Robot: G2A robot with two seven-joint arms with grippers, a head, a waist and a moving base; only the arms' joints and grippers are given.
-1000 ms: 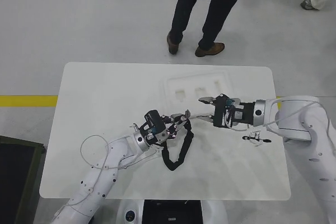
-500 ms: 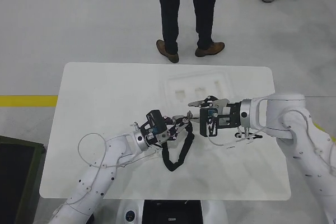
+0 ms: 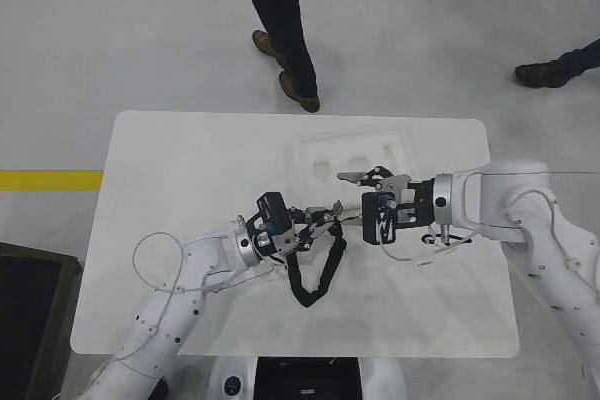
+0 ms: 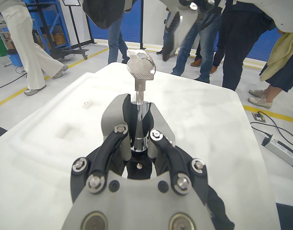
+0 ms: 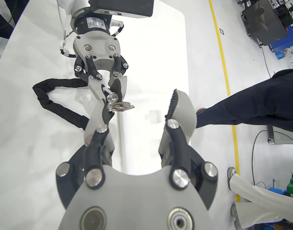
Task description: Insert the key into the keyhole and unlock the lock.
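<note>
Top view — the left gripper [image 3: 318,220] is over mid-table [image 3: 180,200], closed on the cable lock [image 3: 318,282], whose black loop lies on the surface below it. The key [image 3: 336,209] sticks out of the lock's end toward the right gripper [image 3: 348,197]. A second ago that gripper stood farther toward the table's right side. It has come in since, and its spread fingers now sit level with the key. The left arm has barely shifted. The foam tray [image 3: 350,160] lies just behind both.

Left wrist view — both fingers press on the lock's chrome cylinder [image 4: 140,120]. The key's blade is seated in the keyhole and its head stands clear of the fingertips. One finger [image 4: 175,32] of the right gripper hangs beyond the key head, not touching it.

Right wrist view — the fingers are wide apart. The key head lies between them, hard by one fingertip [image 5: 102,114]. I cannot tell if it touches. The other finger is well clear.
</note>
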